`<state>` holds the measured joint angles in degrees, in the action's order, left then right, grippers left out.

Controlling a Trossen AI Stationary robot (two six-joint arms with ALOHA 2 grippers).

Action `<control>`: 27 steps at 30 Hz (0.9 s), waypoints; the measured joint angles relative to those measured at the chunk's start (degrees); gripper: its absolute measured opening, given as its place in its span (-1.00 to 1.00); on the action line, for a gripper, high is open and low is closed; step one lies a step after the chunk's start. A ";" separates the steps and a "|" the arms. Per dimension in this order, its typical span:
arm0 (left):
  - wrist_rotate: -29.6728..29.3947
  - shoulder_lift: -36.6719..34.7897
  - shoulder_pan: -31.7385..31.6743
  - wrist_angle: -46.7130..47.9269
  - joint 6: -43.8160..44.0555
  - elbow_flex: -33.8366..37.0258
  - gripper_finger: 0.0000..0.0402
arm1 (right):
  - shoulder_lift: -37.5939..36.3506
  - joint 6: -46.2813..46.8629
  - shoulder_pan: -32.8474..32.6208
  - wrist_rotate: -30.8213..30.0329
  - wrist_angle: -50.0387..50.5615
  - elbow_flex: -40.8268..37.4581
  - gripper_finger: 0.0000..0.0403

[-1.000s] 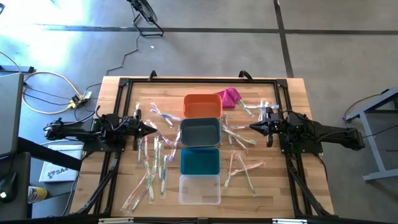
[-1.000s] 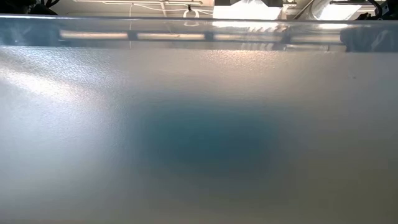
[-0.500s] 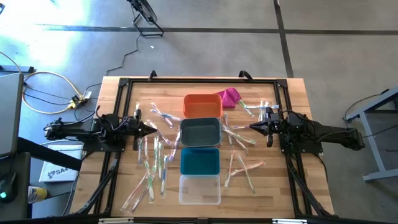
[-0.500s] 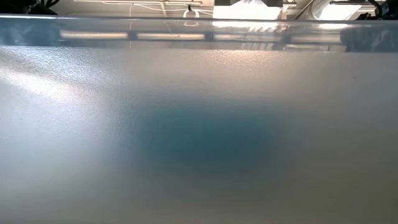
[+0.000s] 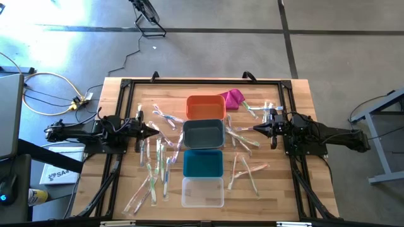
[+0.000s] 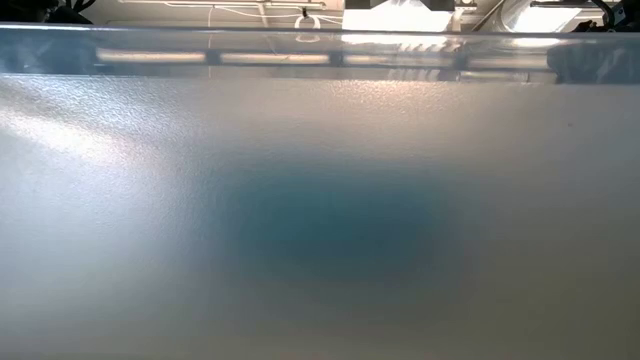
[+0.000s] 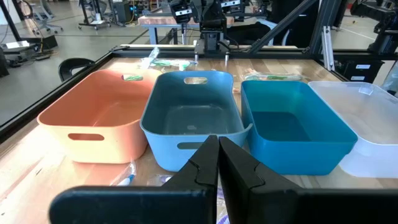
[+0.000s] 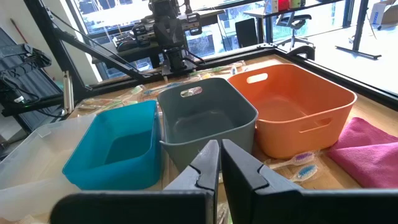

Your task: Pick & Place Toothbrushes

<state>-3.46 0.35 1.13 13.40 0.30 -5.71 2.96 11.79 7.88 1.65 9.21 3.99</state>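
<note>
Both grippers — left gripper [image 5: 156,130], right gripper [image 5: 255,128] — sit closed and empty; the toothbrushes [image 5: 158,165] scattered toward the surface's side edges look light and slippery in glossy wrappers, so I'd pinch mid-handle.

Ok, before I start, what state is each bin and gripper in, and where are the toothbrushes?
orange bin: empty
grey bin: empty
teal bin: empty
clear bin: empty
toothbrushes: wrapped, scattered flat on the table on both sides of the bins
left gripper: shut, empty, beside the grey bin
right gripper: shut, empty, opposite side
</note>
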 joint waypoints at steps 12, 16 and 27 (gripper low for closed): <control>0.01 0.01 0.00 0.00 -0.01 0.00 -0.97 | -0.01 0.00 -0.01 0.01 0.00 0.01 -0.94; 0.00 -0.01 0.00 -0.01 -0.01 0.00 -0.97 | 0.00 0.00 0.00 0.02 -0.02 0.01 -0.94; 0.02 -0.01 0.00 0.00 -0.01 0.00 -0.97 | 0.00 1.04 0.00 3.61 -0.78 -0.05 -0.94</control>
<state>-3.44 0.34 1.14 13.40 0.30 -5.70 2.96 12.83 7.88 5.26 8.43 3.94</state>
